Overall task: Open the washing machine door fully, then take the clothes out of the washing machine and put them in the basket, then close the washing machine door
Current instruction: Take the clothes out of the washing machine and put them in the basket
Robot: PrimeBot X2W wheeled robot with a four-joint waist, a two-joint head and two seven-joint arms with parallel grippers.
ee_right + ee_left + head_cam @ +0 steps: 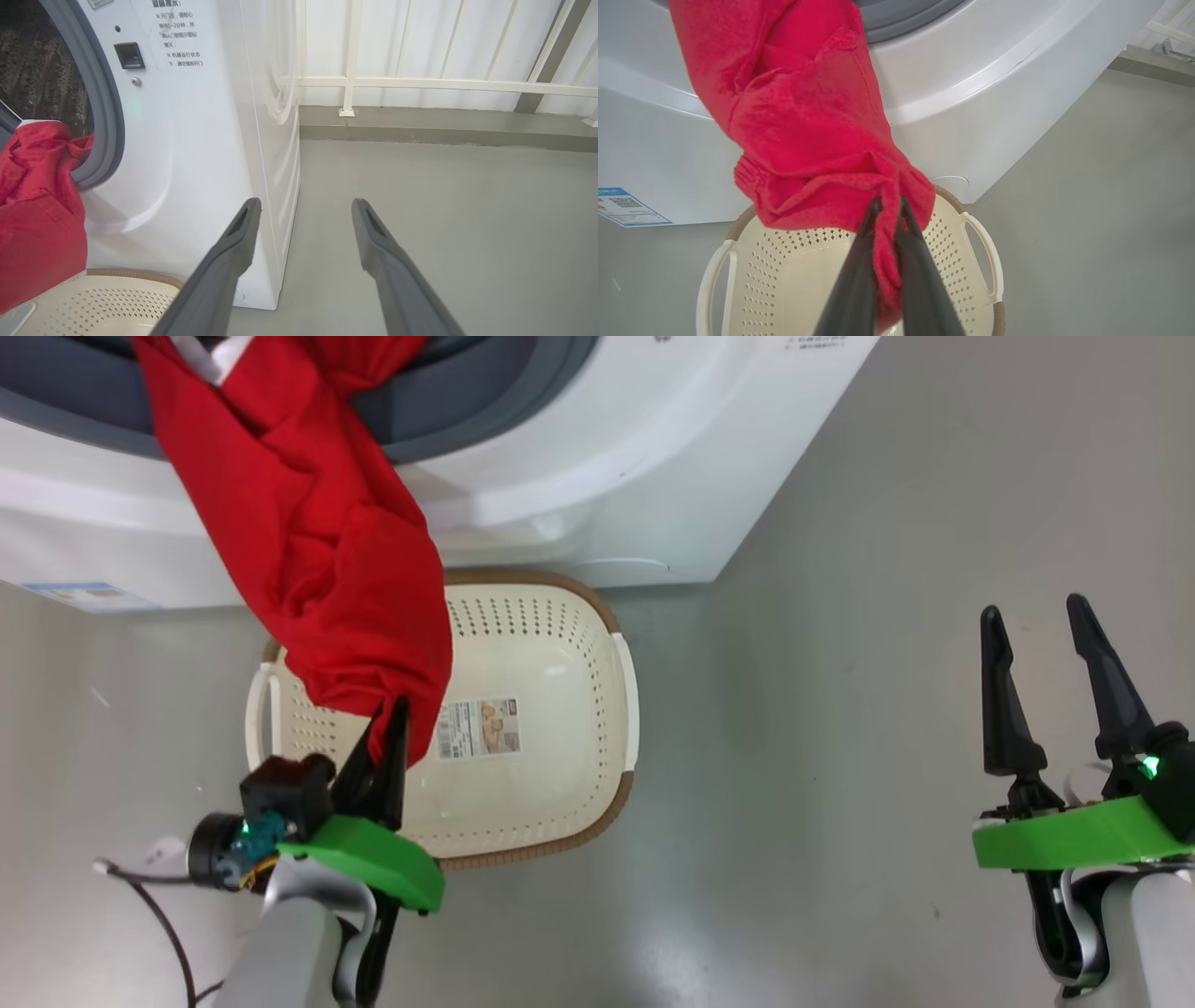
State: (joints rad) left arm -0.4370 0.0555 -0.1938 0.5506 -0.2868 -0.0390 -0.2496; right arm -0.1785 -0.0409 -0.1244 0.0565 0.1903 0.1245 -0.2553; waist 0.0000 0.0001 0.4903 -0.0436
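Observation:
A bright red garment of the clothes (308, 541) hangs from the washing machine (579, 457) mouth down over the basket (551, 644). My left gripper (397, 709) is shut on its lower end above the basket; the left wrist view shows the red cloth (808, 130) pinched between both fingers (859, 261). A white part shows at the garment's top (210, 355). The cream basket stands on the floor against the machine's front. My right gripper (1032, 616) stands open and empty over the floor to the right, also seen in its own view (306, 207). The washing machine door is out of view.
Grey floor (840, 756) spreads to the right of the basket. A blue label (75, 593) sits low on the machine's front. A white railing (420, 84) and low kerb stand behind the machine's right side. A black cable (159, 915) trails by my left arm.

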